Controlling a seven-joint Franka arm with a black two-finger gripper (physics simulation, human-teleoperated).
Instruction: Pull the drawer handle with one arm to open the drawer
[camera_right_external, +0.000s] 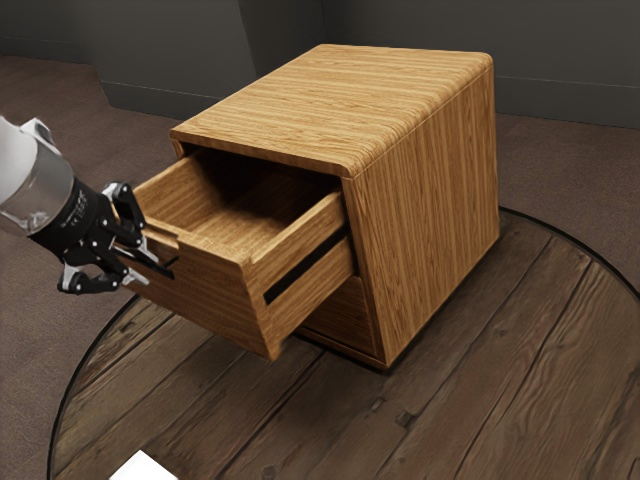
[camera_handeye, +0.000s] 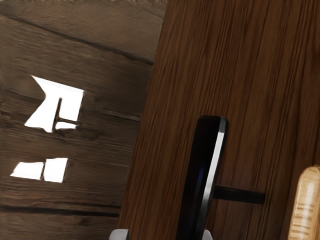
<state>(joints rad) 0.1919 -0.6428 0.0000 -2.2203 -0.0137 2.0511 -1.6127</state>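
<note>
My hand (camera_right_external: 138, 256) sits at the black handle (camera_right_external: 158, 268) on the drawer (camera_right_external: 250, 245) front, but I cannot tell whether it is clamped on the bar or just around it. From my wrist the handle (camera_handeye: 202, 175) runs as a dark bar standing off the drawer's wood face (camera_handeye: 250, 75). The drawer is pulled well out of the wooden cabinet (camera_right_external: 420, 170), its inside open to view. The cabinet stands on the round plank counter (camera_right_external: 480, 390), with a white patch (camera_right_external: 140, 467) near the counter's front edge.
</note>
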